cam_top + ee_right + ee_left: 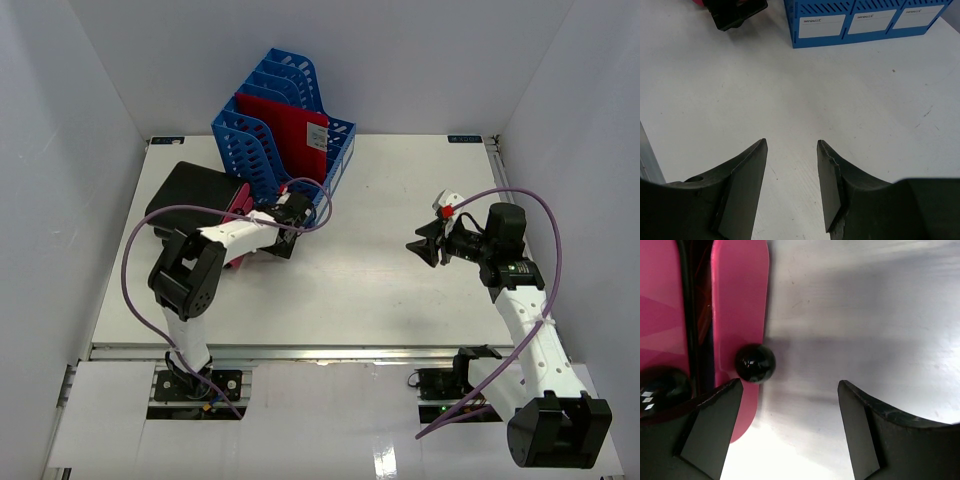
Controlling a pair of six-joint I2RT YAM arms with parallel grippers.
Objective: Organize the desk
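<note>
The white desk has a metal rail along its front edge. My left gripper is open and low over the desk, just in front of the blue file rack. In the left wrist view the gripper is empty. Its left finger overlaps the edge of a pink flat item that carries a black round bead. The pink item partly shows under the left arm. My right gripper is partly open and empty above the desk's right half.
A red folder stands in the blue rack, whose labelled front shows in the right wrist view. A black flat item lies at the left, next to the pink one. White walls enclose the desk on three sides.
</note>
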